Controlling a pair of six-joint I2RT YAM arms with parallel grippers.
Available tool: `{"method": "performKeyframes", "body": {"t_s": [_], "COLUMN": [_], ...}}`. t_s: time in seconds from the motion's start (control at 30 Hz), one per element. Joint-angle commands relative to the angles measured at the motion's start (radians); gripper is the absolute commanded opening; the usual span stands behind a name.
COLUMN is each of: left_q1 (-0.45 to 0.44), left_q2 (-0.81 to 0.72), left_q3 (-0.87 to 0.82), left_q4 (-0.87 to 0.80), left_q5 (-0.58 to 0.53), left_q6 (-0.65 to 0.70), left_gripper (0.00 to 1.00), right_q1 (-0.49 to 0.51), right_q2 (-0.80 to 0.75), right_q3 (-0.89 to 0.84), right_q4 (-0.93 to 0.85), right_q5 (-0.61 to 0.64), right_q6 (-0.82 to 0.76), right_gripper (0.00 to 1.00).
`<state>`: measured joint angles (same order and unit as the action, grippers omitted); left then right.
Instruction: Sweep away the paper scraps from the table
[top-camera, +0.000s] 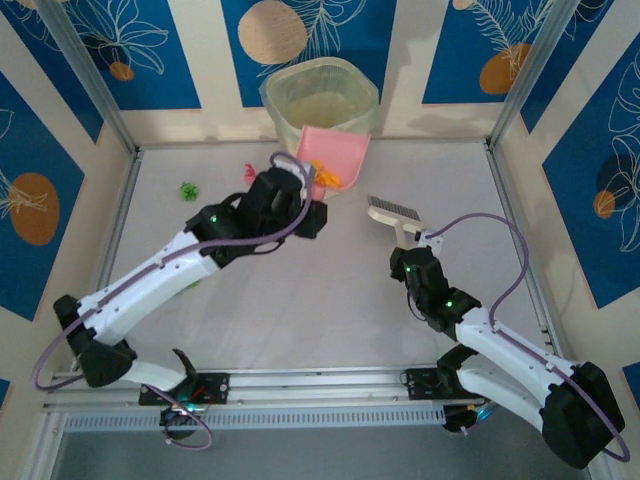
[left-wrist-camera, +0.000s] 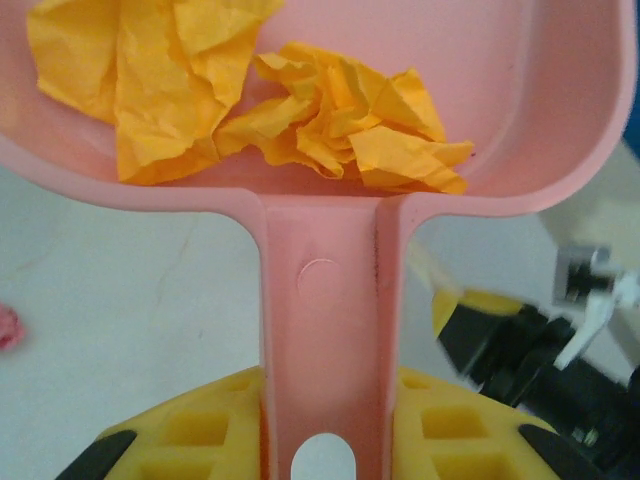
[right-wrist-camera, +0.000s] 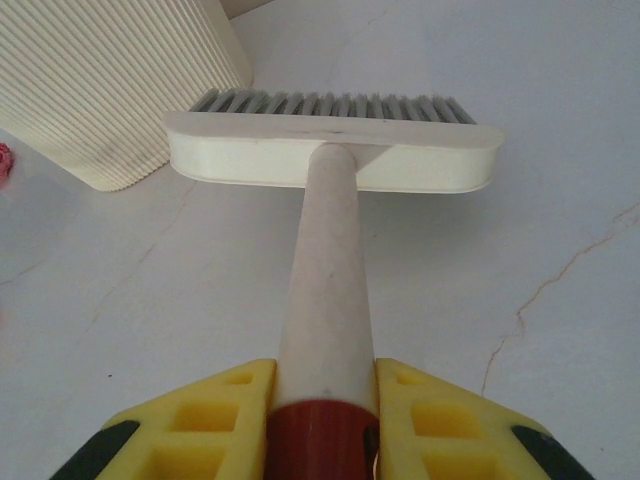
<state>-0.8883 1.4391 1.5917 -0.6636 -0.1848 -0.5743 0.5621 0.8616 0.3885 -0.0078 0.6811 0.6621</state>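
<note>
1. Orange crumpled paper scraps (left-wrist-camera: 330, 130) lie in the flat pink plastic dustpan (left-wrist-camera: 560, 120); a green wad (top-camera: 188, 190) sits on the white surface (top-camera: 330, 300).
2. The left end effector (left-wrist-camera: 330, 430) grips its handle; the right end effector (right-wrist-camera: 325, 420) grips the cream plastic brush (right-wrist-camera: 330, 150).
3. They look light and soft: brush them, don't pinch.

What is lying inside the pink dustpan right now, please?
Two crumpled orange-yellow paper scraps lie in the dustpan, near its handle end. Anything beneath them is covered, and the pan's front runs past the edge of the left wrist view, so that part cannot be checked there.
</note>
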Motion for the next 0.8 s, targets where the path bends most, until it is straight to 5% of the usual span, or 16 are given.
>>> {"method": "performKeyframes", "body": {"t_s": [0.0,0.4,0.57,0.77], "left_q1": [0.051,0.206,0.263,0.328], "left_q2": [0.079,0.462,0.663,0.753], "left_q3": [0.145,0.720,1.005,1.058], "left_q4": [-0.069,-0.180,-0.199,-0.038], "left_q5": [0.005,0.264,0.472,0.648], "left_q6": [0.019,0.018,-0.058,-0.218], "left_gripper": [0.00,0.00,0.00,0.00], "right_q1": [-0.006,-0.011,-0.011,-0.011], "right_q2": [-0.003,0.054,0.056,0.058], "right_q3": [0.013,0.050,0.052,0.051], "right_q4": [0.049,0.047,0.049,0.061], "right_q5": [-0.003,-0.068,-0.073,-0.087], "right_q6": [-0.016,-0.035,-0.039,-0.048], "right_gripper": [0.00,0.00,0.00,0.00]}}
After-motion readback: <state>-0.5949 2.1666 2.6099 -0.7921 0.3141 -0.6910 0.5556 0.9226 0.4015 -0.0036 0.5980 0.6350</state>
